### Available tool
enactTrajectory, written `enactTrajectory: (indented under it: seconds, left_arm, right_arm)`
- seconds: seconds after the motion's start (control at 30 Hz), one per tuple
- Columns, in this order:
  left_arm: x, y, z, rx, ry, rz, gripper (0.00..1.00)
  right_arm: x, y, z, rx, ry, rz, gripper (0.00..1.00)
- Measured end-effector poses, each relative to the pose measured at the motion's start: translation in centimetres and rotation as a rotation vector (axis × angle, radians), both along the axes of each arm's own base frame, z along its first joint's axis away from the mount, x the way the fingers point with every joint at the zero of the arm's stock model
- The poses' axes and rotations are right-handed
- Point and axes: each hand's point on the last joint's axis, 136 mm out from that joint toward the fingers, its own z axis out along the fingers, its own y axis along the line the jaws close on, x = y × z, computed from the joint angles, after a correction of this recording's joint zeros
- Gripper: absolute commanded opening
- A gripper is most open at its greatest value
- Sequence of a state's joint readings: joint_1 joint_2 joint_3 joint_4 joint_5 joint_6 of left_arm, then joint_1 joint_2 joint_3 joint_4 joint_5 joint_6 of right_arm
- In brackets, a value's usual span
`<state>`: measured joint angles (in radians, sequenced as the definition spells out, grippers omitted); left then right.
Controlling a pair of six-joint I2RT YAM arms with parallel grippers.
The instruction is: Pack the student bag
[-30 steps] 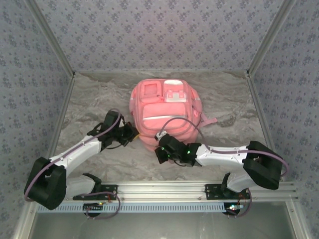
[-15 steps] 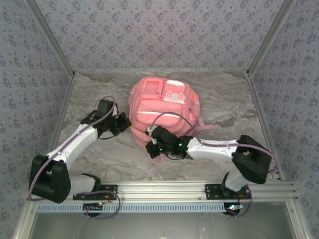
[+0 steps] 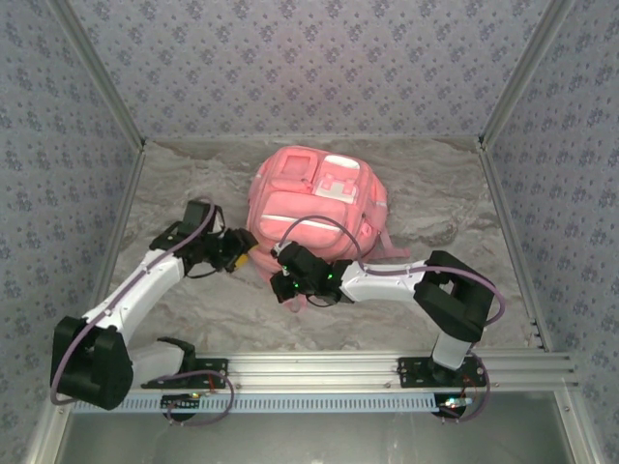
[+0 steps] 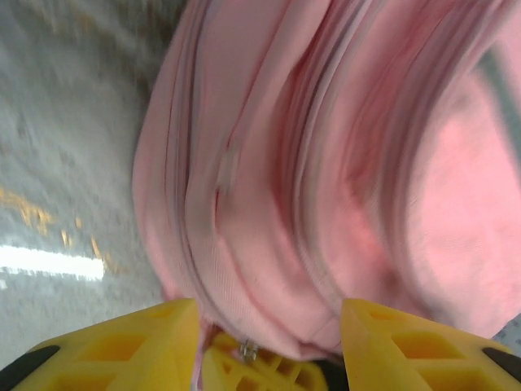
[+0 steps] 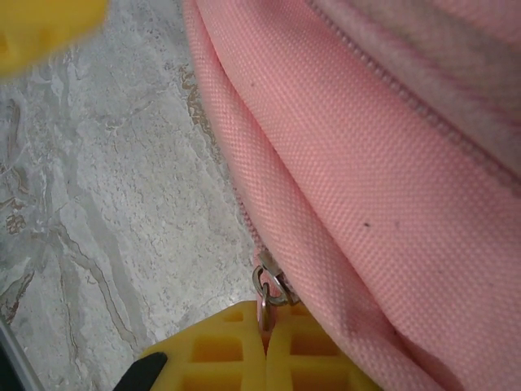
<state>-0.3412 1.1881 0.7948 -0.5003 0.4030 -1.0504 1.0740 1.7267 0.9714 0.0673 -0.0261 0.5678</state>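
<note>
R hand (image 5: 267, 340) grips pink bag (image 5: 383, 155) zip (image 5: 269, 285).

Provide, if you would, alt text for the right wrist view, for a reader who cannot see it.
The right pincer, yellow-fingered, is shut on the metal zipper pull at the edge of the pink student bag, whose woven fabric covers the right of the frame. The grey marbled table lies at left.
</note>
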Motion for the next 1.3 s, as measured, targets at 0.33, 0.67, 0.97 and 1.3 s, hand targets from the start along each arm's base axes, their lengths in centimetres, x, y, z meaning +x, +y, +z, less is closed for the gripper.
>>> enactTrajectory:
  seconds: [0.33,0.67,0.97,1.3]
  left_arm:
    - [-1.4,-1.1,-3.4,0.055,0.148,0.008,0.49]
    - [-0.8,-1.2,-4.1,0.079,0.164,0.027,0.45]
    - [0.2,-1.2,-3.6,0.085,0.110,0.046,0.25]
    - [0.7,-1.2,-3.9,0.112,0.106,0.049,0.00]
  right_arm:
    - [0.2,0.1,0.1,0.011,-0.004,-0.015,0.00]
    - [0.4,0.4,-0.1,0.024,-0.008,-0.018,0.00]
    - [0.5,0.7,0.0,0.037,-0.012,-0.020,0.00]
    - [0.4,0.6,-0.2,0.021,-0.026,-0.028,0.00]
